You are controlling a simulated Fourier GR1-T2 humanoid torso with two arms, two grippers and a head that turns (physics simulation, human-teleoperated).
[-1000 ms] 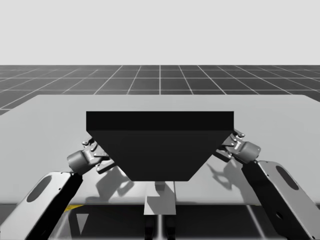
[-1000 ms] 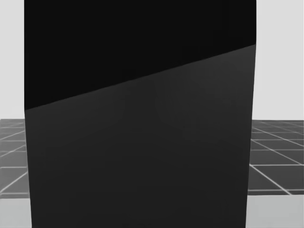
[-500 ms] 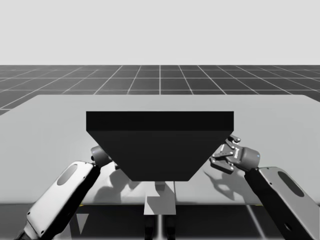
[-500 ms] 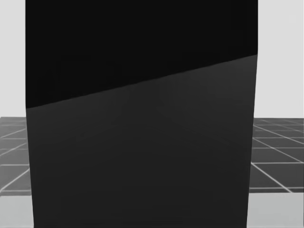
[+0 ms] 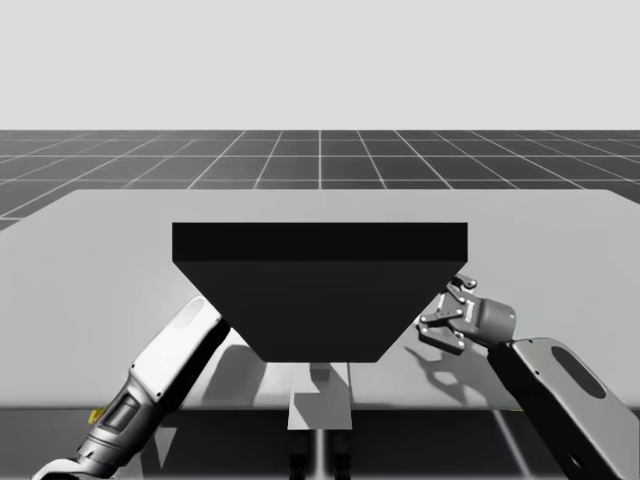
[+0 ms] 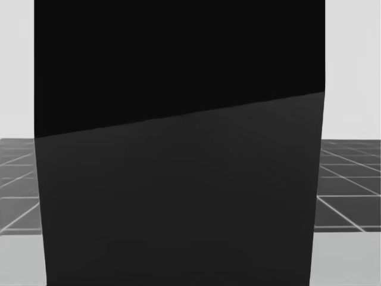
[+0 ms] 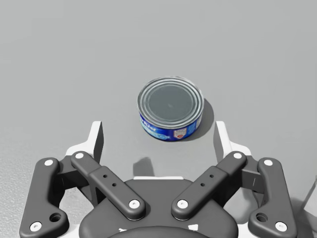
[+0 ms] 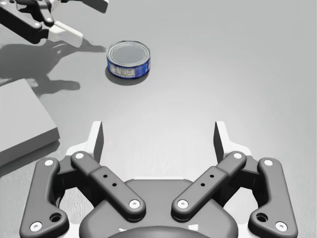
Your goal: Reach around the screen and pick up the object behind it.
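From the high view: a broad, dark, wedge-shaped screen (image 5: 320, 290) standing mid-way across the pale grey worktop (image 5: 100, 250). At its seven o'clock, the left arm (image 5: 165, 370) running in under the screen's edge. At four o'clock, the right claw (image 5: 445, 315) hanging just beside the screen, fingers spread.

From the head view: the same screen (image 6: 178, 179) face-on, with dark grid floor at three and nine o'clock.

From the left wrist view: the left claw (image 7: 158, 130) wide open and gripping nothing. At its twelve o'clock, a short round tin can with a blue label and silver lid (image 7: 171, 106), upright on the worktop, centred on the gap between the spread fingers and close ahead. No pad seen touching it.

From the right wrist view: the right claw (image 8: 158, 131) also open and empty. At its eleven o'clock and well apart, the can (image 8: 129, 59); just beyond that, at ten o'clock, the left claw (image 8: 69, 22) near the can. At nine o'clock, a flat grey slab (image 8: 22, 119).

Judged from this: reach around the screen looks done on the left side, with claw and can lined up. Left to do: closing the last gap, shutting on the can, lifting it clear.
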